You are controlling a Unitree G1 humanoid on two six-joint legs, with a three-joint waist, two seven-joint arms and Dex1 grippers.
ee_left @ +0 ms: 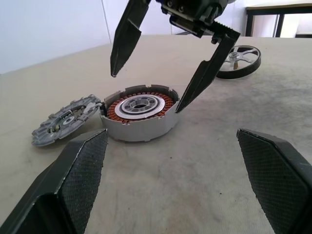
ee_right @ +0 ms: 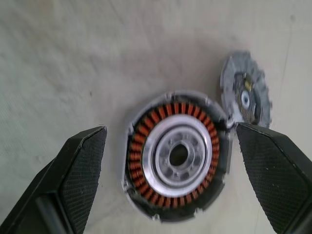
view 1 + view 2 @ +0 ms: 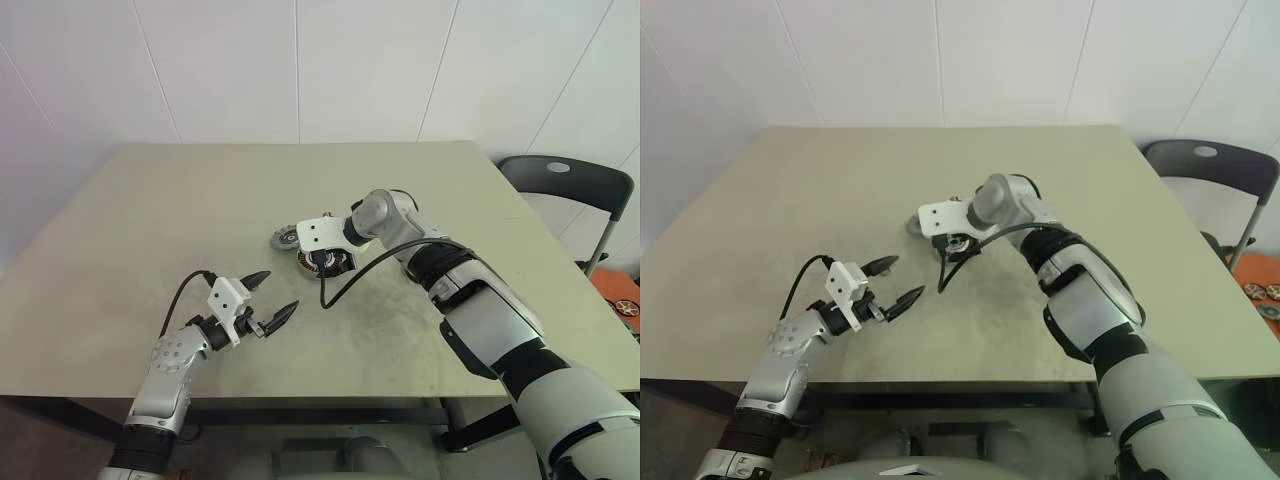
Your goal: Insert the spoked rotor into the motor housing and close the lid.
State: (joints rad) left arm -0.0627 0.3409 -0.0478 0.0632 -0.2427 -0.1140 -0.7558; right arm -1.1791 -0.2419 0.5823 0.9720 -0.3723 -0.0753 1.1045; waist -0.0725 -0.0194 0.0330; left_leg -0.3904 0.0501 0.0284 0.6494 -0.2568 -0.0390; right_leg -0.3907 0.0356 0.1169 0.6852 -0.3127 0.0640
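The motor housing (image 1: 140, 113) sat on the tabletop (image 3: 200, 200), the lid (image 1: 66, 121) touching its side and the spoked rotor (image 1: 239, 61) well apart beyond it. The right gripper (image 1: 146, 87) hovered just above the housing, jaws apart, empty. The left gripper (image 3: 272, 297) waited nearby, jaws apart.

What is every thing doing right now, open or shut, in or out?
motor housing: open, windings showing, nothing in it
lid: off, leaning against the housing
spoked rotor: out, lying apart on the table
left gripper: open, empty
right gripper: open above the housing, empty
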